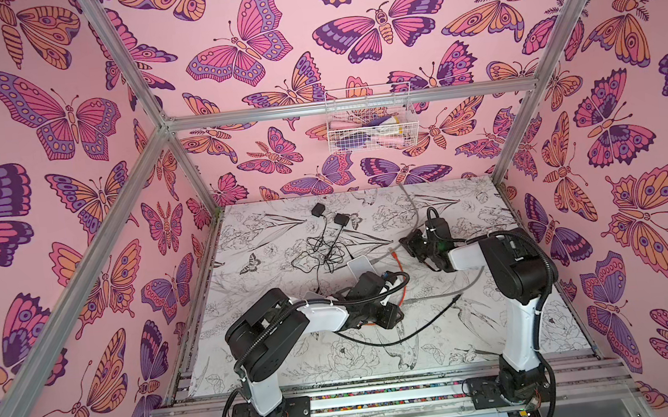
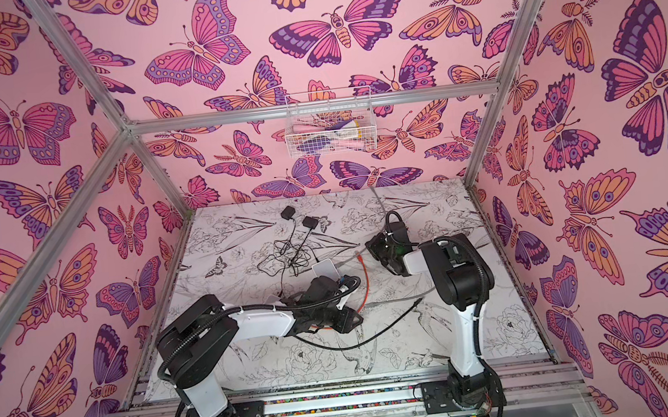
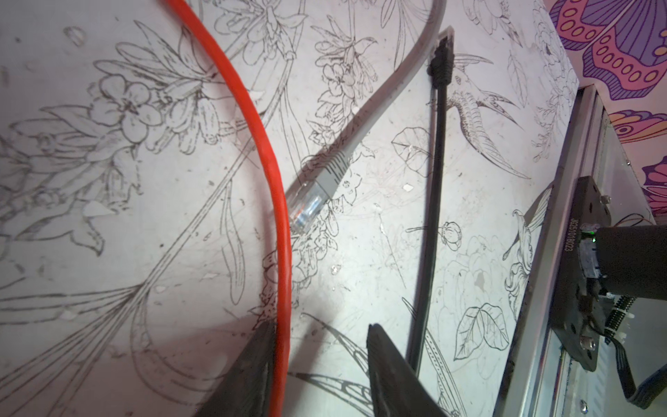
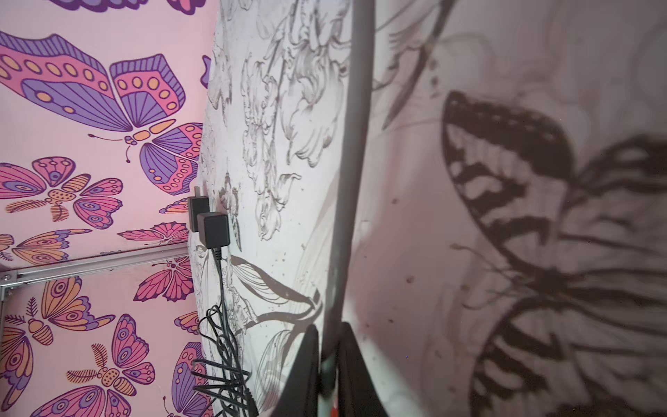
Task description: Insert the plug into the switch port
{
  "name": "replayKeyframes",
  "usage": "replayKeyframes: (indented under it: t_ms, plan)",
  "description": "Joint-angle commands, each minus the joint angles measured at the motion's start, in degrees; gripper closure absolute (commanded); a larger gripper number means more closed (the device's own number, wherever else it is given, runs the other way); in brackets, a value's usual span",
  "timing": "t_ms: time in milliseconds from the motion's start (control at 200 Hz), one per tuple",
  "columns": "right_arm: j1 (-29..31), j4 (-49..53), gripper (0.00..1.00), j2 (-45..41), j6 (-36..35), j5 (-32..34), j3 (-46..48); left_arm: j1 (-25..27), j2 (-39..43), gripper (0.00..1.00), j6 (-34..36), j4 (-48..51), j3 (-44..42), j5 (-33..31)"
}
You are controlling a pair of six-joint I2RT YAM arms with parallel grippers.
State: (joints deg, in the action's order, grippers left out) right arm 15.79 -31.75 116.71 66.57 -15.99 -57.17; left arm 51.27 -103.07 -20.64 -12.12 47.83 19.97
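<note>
Fingers (image 4: 306,372) on the right gripper (image 4: 329,326) sat pressed together on a grey cable (image 4: 355,144), a proper pinch, with the cable running straight out ahead of them over the table (image 1: 490,203). Which end of it they had, the wrist view did not show. A speck of orange lay right under the fingers, too close to name. In both top views that gripper was low over the back right of the table, near the white switch (image 1: 359,264) but apart from it. Sensible, I'd say: take the lead close to its end so the plug can be steered at a port.

Over to the left gripper (image 3: 320,325): its fingers (image 3: 389,375) stood spread and held nothing. The orange cable (image 3: 267,144) ran down between them, hugging one finger's inner side, but the other finger stood clear of it, so no grip. Just ahead, a clear plug (image 3: 306,207) on the end of a grey cable, the same one or another I couldn't tell, lay loose on the table just beside the orange cable. A black cable (image 3: 435,180) lay apart from both.

The left arm's wrist covered the near edge of the switch in both top views, hiding its ports. My read: the left hung there to gather a lead, and no plug could be seen in a port.
</note>
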Motion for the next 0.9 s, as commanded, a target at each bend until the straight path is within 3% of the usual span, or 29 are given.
replayKeyframes:
  t_ms: [0, 195, 381, 561, 726, 896]
  plan:
    - [1.14, 1.18, 0.88, 0.16, -0.25, 0.05, -4.96, 0.76, 0.1, 0.56, -0.27, 1.87, -2.95, 1.03]
    - [1.91, 9.94, 0.84, 1.32, -3.82, 0.32, -11.47, 1.47, 1.58, 0.57, -0.23, 1.68, -5.19, 1.26]
    - [1.83, 12.25, 0.6, -1.98, -6.33, 2.88, -6.74, 1.64, 3.71, 0.57, 0.33, 1.73, -7.1, 1.22]
    - [1.85, 18.76, 0.46, -14.59, -16.56, 7.62, 1.5, 1.32, 7.8, 0.55, 2.48, 4.0, -9.4, -0.55]
    - [2.29, 31.41, 0.29, -29.26, -30.47, 14.31, 6.17, 0.71, 12.48, 0.4, 5.29, 8.41, -8.28, -3.7]
    - [2.31, 37.66, 0.23, -44.61, -34.06, 21.23, 13.05, 3.16, 14.95, 0.39, 10.9, 13.53, -1.95, -8.62]
